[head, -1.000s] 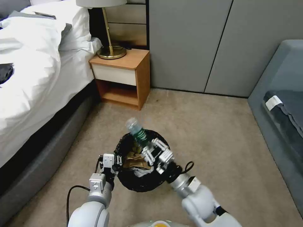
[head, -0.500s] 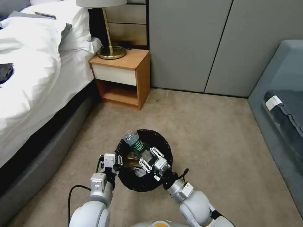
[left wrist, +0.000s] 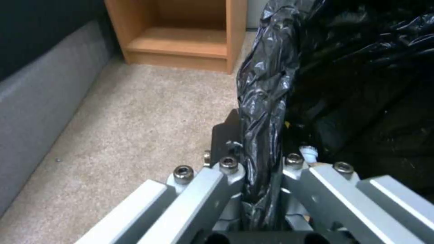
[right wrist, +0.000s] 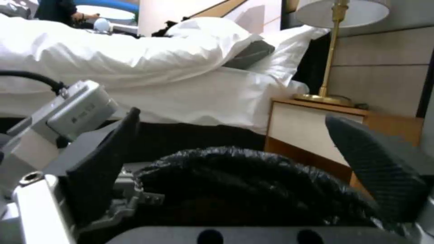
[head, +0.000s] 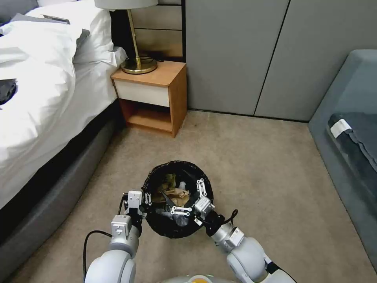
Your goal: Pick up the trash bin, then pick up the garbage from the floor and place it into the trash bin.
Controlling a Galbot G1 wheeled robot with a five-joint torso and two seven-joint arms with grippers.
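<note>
Now the left end effector (head: 146, 199) clamps the trash bin (head: 157, 230) rim, right end effector (head: 188, 198) spread above it.

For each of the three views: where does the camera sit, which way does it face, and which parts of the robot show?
Head view: high on the robot, looking down at the carpet and trash bin; both arms show, left tool gripping the rim, right tool open over the garbage.
Left wrist view: along the left tool, clamped on the bag-lined rim, facing the nightstand.
Right wrist view: between the right tool's open fingers, facing the bed.
Shared: the bin's black liner shows in all three; nightstand too.
</note>
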